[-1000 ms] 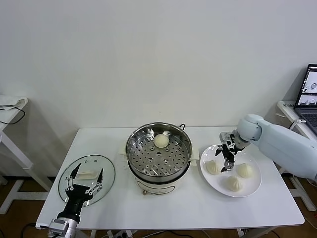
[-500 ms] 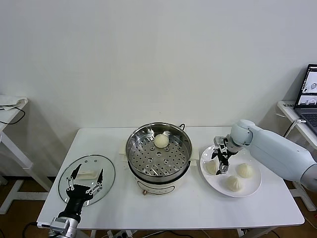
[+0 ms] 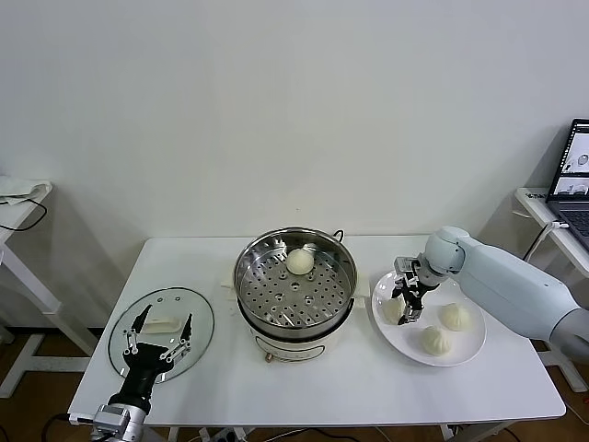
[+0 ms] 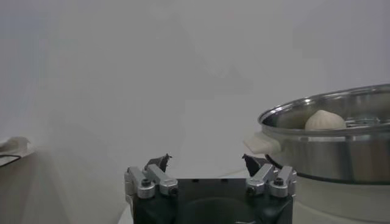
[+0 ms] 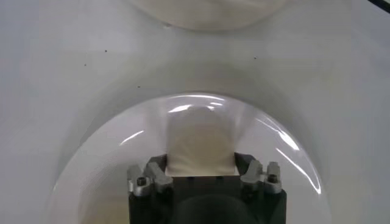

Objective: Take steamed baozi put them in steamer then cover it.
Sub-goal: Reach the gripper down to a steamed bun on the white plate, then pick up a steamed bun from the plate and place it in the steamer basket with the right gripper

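Note:
The steamer (image 3: 267,308) stands mid-table with one steamed baozi (image 3: 298,261) on its perforated tray. Three more baozi lie on a white plate (image 3: 465,354) to its right, two of them free (image 3: 455,317) (image 3: 434,341). My right gripper (image 3: 406,304) is down on the plate, closing on the leftmost baozi (image 3: 392,311). In the right wrist view that baozi (image 5: 200,143) sits between the fingers of the right gripper (image 5: 201,167). My left gripper (image 3: 158,336) hovers open at the front left; the left wrist view shows it (image 4: 206,161) empty, with the steamer (image 4: 341,152) beyond.
A round glass lid (image 3: 198,318) with a white handle lies flat at the table's front left, under my left gripper. A laptop (image 3: 575,180) sits on a side table at the far right. Another side table stands at the far left.
My right gripper has moved left and down across the plate onto the leftmost baozi and is closing on it. The left arm has not moved.

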You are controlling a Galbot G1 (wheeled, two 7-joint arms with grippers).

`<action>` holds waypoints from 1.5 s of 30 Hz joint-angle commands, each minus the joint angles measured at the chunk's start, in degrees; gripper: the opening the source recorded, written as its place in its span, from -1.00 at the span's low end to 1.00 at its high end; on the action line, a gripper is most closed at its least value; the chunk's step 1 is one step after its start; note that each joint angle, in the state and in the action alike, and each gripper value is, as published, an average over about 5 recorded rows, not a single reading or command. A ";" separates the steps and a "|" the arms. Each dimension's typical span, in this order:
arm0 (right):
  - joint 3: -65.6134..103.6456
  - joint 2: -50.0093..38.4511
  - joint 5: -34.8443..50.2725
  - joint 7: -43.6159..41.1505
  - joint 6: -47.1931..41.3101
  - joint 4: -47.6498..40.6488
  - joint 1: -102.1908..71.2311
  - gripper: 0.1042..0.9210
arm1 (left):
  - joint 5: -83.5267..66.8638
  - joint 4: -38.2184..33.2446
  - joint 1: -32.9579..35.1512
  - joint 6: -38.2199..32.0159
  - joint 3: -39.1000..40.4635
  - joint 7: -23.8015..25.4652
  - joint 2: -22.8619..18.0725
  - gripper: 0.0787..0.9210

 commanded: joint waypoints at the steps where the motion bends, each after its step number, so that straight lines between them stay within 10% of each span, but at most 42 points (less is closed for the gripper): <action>1: 0.54 -0.10 -0.31 -0.24 -0.02 0.20 -0.34 0.30 | 0.02 -0.13 -0.03 0.05 0.05 -0.07 0.02 0.77; 24: -36.22 -17.60 27.58 -2.00 -10.31 31.29 47.60 0.30 | 1.14 -1.27 0.44 -0.09 1.48 -0.36 0.45 0.77; 45: -36.26 13.99 42.72 5.50 -25.51 29.72 50.48 0.30 | 1.08 -2.43 0.07 0.15 -0.11 -0.57 0.66 0.77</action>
